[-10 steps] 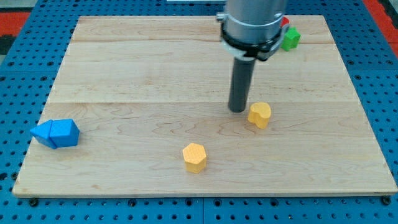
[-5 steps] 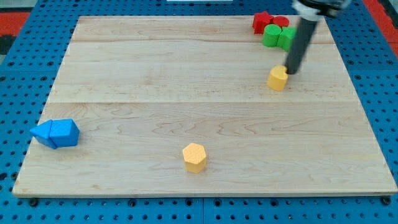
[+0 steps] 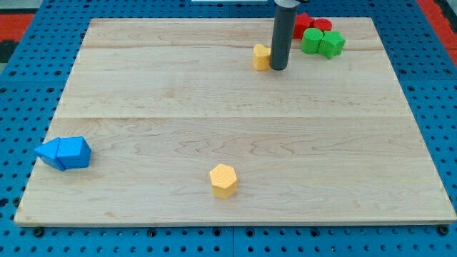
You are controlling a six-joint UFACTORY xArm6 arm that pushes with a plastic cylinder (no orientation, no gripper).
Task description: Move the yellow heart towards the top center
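Observation:
The yellow heart (image 3: 261,57) lies near the view's top, a little right of centre, on the wooden board (image 3: 171,107). My tip (image 3: 278,68) stands right against the heart's right side, touching or nearly touching it. The dark rod rises from there to the view's top edge.
A yellow hexagon (image 3: 223,180) lies near the view's bottom centre. Two blue blocks (image 3: 64,153) sit together at the left edge. Red blocks (image 3: 308,23) and green blocks (image 3: 322,42) cluster at the top right, just right of the rod.
The yellow heart has gone up from the board's right middle and then left to the top centre. My tip has gone from the heart's left to its right side.

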